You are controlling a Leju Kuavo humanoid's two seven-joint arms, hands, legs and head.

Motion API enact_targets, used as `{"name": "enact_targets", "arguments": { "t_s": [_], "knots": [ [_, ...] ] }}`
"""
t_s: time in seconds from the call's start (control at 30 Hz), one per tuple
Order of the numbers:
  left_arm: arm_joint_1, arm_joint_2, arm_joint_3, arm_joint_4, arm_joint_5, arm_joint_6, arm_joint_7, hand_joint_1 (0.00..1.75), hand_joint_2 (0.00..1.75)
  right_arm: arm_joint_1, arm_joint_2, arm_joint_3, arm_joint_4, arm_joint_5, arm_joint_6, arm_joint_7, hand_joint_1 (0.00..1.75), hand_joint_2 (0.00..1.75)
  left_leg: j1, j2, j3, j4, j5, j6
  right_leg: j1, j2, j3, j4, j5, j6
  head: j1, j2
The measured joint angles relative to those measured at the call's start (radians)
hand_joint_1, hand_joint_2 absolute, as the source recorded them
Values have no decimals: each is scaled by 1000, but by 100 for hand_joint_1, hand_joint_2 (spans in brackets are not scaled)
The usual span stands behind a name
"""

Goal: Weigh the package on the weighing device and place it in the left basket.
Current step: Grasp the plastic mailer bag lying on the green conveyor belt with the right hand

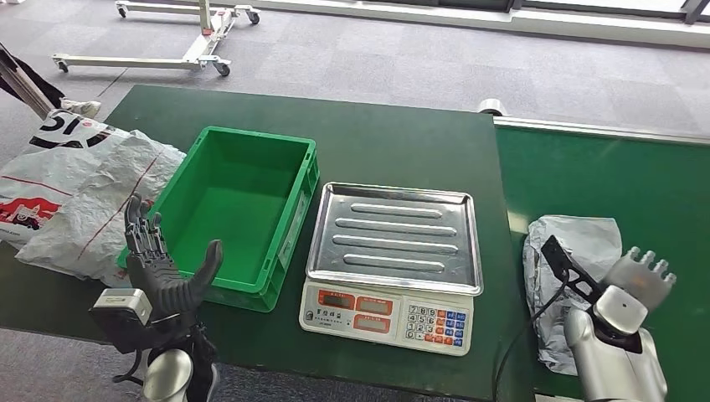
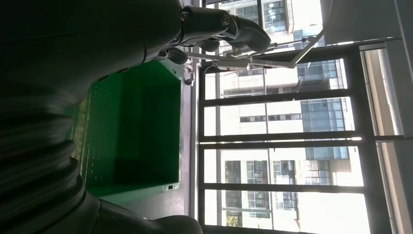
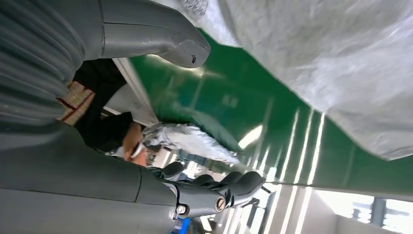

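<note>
Crumpled grey plastic package, soft and wrinkled, matte with a dull sheen, lying flat on the green conveyor belt at the near right, well apart from the scale. Seen close in the right wrist view as a pale, creased film over the glossy green surface. Right robot hand hovering just over the package's near right side, light grey fingers spread apart, gripping nothing. Left robot hand raised at the near left corner of the basket, dark fingers upright and apart, thumb out to the side, empty.

Green plastic basket, rectangular, ribbed walls, smooth floor, on the dark green counter left of the scale. Weighing scale just right of the basket: stamped stainless steel tray with long raised ribs, rounded corners, nothing on it; white body with red displays and a coloured keypad along the near face. White woven sacks with red and black print, crinkled, heaped at the far left. Metal wheeled frame on the grey carpet beyond the counter.
</note>
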Motion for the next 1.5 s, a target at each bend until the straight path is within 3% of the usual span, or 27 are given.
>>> {"name": "enact_targets", "arguments": {
  "t_s": [0.07,0.2,0.27,0.53,0.67,0.7,0.83,0.97,1.1,1.13,1.3,1.5],
  "knots": [
    [1,0,1,-4,0,3,1,0,175,-17,5,5,28,-21,59,-105,0,175,0,0,0,0,0,0,0,0,0,0,0,0,0,0],
    [2,0,10,-6,-2,12,-3,0,175,-41,27,50,114,-94,148,-420,0,175,0,-1,1,0,1,-1,1,0,0,0,0,0,0,0],
    [4,0,18,-7,-4,12,-5,0,175,-40,34,88,133,-134,168,-509,0,175,0,-2,1,-1,1,-2,1,-1,0,0,0,0,0,0],
    [8,0,34,-17,-8,13,-7,0,175,-36,27,170,138,-202,198,-514,0,175,1,9,3,-1,-2,-6,3,9,-2,0,1,-3,0,0],
    [9,0,39,-17,-9,14,-6,0,175,-35,19,195,138,-226,200,-504,175,175,2,10,4,-2,-2,-7,4,11,-2,0,1,-4,0,0],
    [9,0,40,-17,-10,14,-6,0,175,-35,16,199,138,-232,202,-501,173,175,2,10,5,-2,-2,-7,4,11,-2,0,1,-5,0,0],
    [9,0,40,-17,-10,14,-5,0,175,-28,11,211,136,-239,188,-465,0,175,3,10,5,-3,-1,-8,5,11,-2,0,1,-5,0,0],
    [10,-1,41,-20,-14,13,-3,0,175,7,13,214,85,-150,116,-281,0,175,3,8,5,-3,-1,-8,5,8,-2,0,0,-6,0,0],
    [11,-4,42,-24,-20,6,1,0,175,86,-7,210,-77,-22,41,49,0,175,3,1,4,-3,-1,-7,3,2,0,0,-2,-5,0,0],
    [11,-4,42,-24,-21,5,2,0,175,106,-17,205,-124,-7,29,96,0,175,3,1,4,-3,-1,-7,3,1,0,0,-2,-5,0,0],
    [11,-4,42,-25,-26,5,2,0,175,170,-53,159,-319,6,12,128,0,175,1,2,4,-2,-3,-5,1,3,0,0,-2,-4,0,0],
    [10,-4,42,-24,-25,0,1,0,175,191,-58,129,-419,7,21,128,0,175,1,2,4,-2,-3,-5,1,3,0,0,-2,-4,0,0]
  ]
}}
